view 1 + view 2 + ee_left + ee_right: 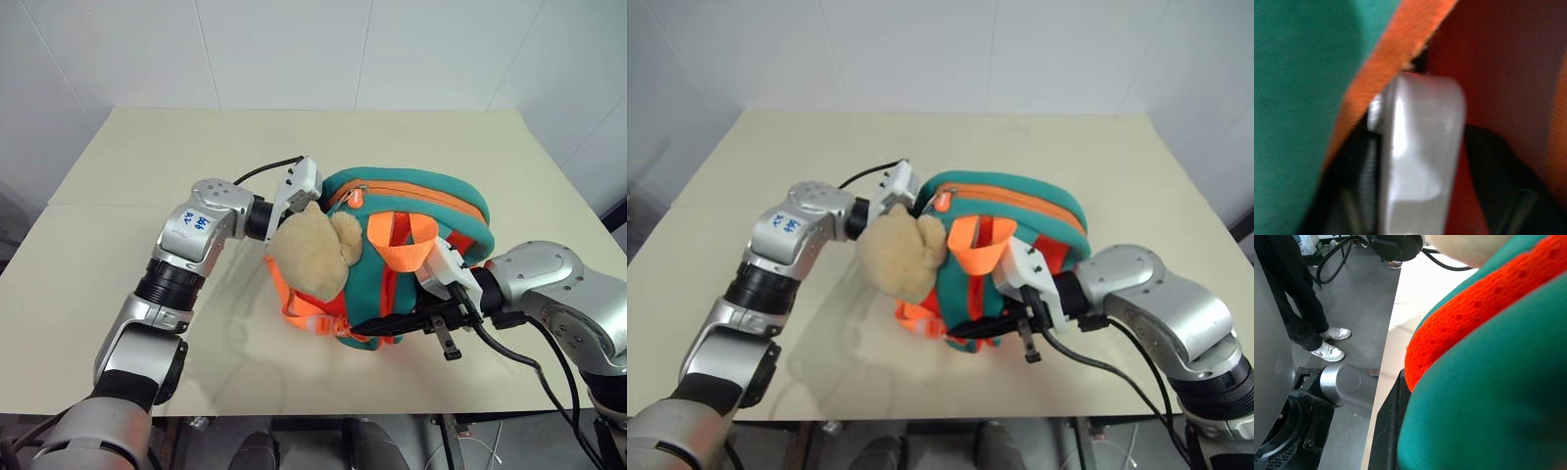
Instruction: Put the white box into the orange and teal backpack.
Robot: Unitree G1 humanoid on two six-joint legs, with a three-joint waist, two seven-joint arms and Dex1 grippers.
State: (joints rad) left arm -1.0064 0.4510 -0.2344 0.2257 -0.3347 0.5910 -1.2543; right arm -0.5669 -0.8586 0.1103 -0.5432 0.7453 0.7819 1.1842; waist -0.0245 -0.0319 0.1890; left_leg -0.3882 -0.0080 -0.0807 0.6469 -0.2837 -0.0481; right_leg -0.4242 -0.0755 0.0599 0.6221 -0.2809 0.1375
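The orange and teal backpack (1019, 230) lay near the middle of the beige table (1097, 157), its orange zipper line running across the far upper side and an orange strap loop (978, 247) standing up at its centre. A tan plush toy (901, 253) hung against the pack's left side. The left gripper (909, 201) reached in from the left, its white wrist housing just beside the backpack's far-left edge above the plush; its fingers were hidden there. The right gripper (991, 331) came in from the right along the near edge, its black fingers closed on the backpack's near lower edge.
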